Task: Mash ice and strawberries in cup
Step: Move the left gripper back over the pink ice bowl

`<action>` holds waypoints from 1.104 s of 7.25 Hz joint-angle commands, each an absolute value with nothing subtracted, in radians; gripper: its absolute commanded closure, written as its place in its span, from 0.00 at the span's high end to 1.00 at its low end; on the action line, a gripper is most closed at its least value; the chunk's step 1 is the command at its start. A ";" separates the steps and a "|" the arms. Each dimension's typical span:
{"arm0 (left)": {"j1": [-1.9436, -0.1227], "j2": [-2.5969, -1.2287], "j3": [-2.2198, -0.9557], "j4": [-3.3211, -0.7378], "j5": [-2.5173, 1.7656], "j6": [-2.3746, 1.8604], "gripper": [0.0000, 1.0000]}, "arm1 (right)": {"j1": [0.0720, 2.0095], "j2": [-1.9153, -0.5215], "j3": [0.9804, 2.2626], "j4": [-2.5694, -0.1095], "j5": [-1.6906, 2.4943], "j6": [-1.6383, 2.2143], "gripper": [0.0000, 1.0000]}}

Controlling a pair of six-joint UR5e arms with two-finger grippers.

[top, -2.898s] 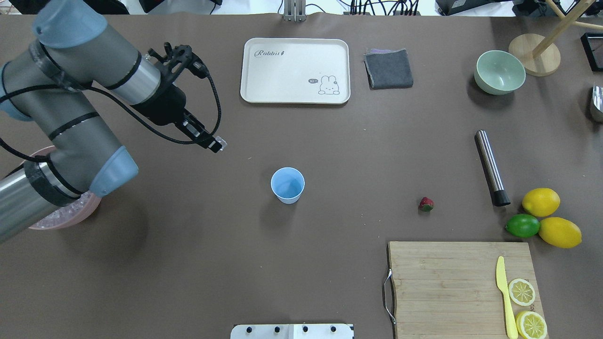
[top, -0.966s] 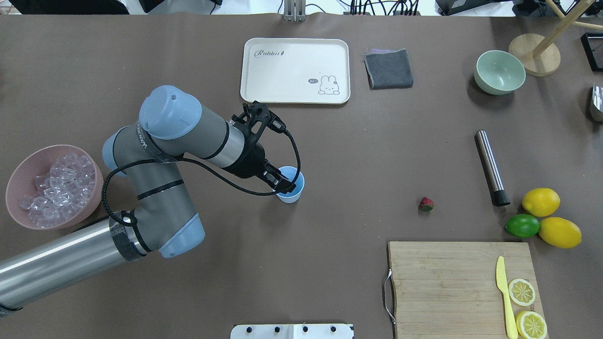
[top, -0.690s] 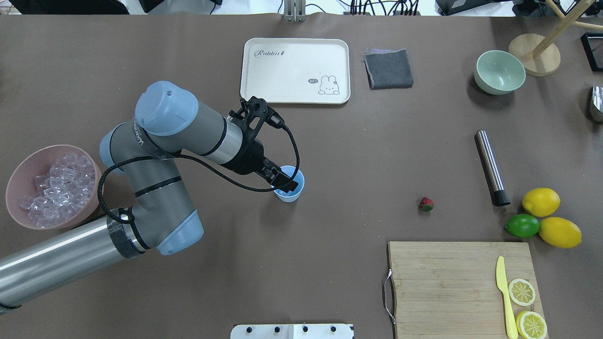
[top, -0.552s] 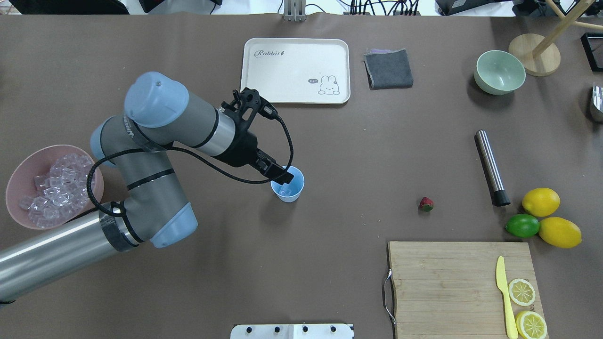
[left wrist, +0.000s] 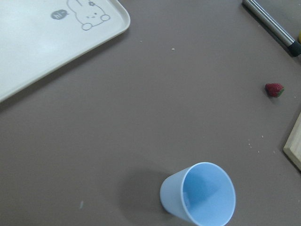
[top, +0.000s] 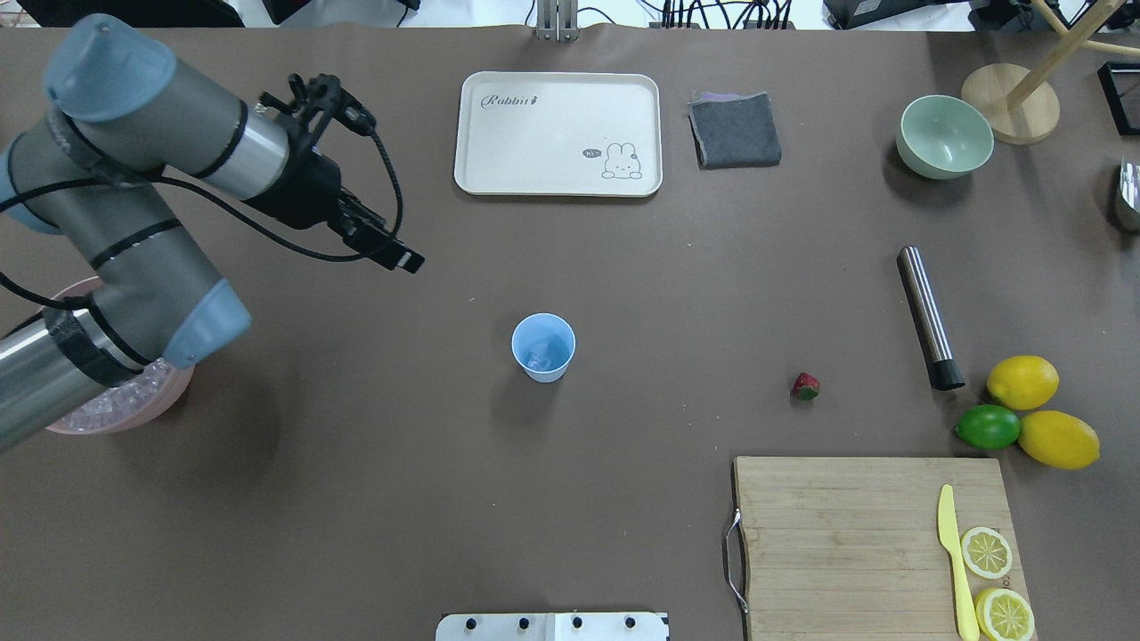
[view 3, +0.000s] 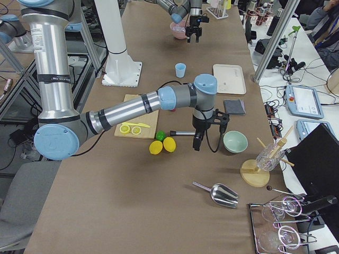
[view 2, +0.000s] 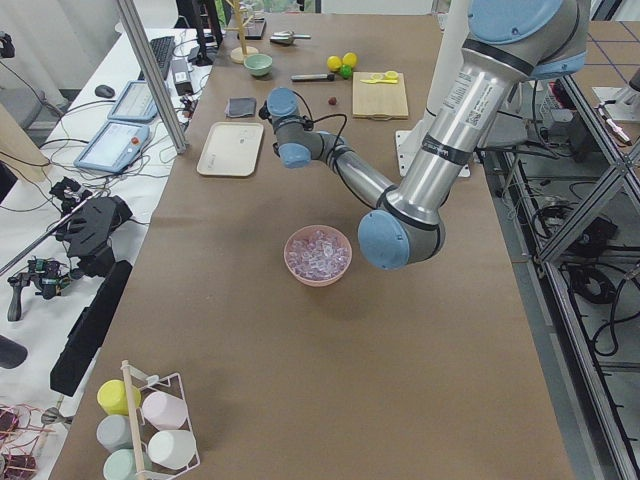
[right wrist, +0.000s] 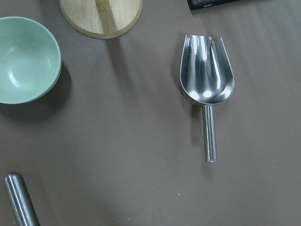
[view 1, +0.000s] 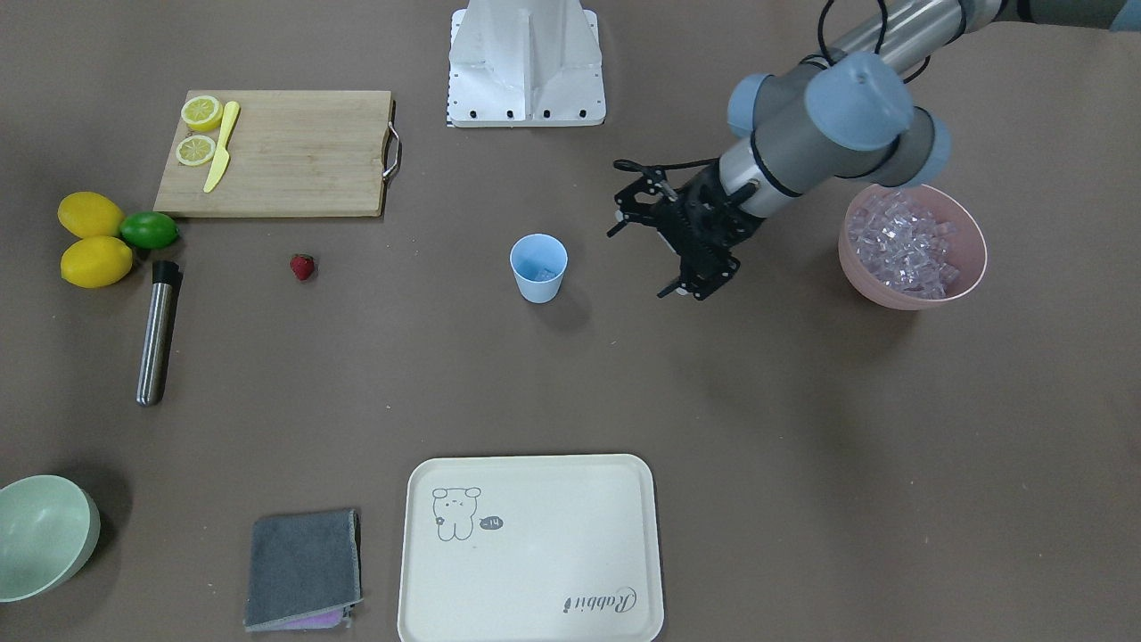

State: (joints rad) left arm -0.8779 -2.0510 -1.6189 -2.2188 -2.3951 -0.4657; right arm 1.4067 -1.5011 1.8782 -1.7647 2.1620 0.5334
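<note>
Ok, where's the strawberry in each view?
Exterior front-facing: strawberry left of centre, below the cutting board.
Overhead: strawberry right of centre, above board.
Exterior left: strawberry far end, beside board.
Exterior right: not discernible.
Left wrist: strawberry near right edge.
Right wrist: absent.
Shared landmark: cutting board.

Left arm of grey tubes, pale-blue joint caps; silver band at wrist; black cable looped beside wrist; black left gripper.

The brown desk carries a blue cup, a strawberry, a steel cylinder, two lemons, a lime, a cutting board, a tray, a grey cloth, a green bowl and a pink bowl.
</note>
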 commanded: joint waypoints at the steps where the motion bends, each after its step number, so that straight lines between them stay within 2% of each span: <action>1: -1.009 -1.975 -1.614 -2.217 -2.497 -0.324 0.97 | 1.394 -1.502 1.879 -1.764 2.175 0.551 1.00; 4: -1.159 -1.850 -1.611 -2.215 -2.629 -0.106 0.97 | 1.358 -1.499 1.878 -1.764 2.187 0.567 1.00; 8: -1.163 -1.669 -1.615 -2.221 -2.625 0.176 0.95 | 1.325 -1.483 1.879 -1.763 2.183 0.578 1.00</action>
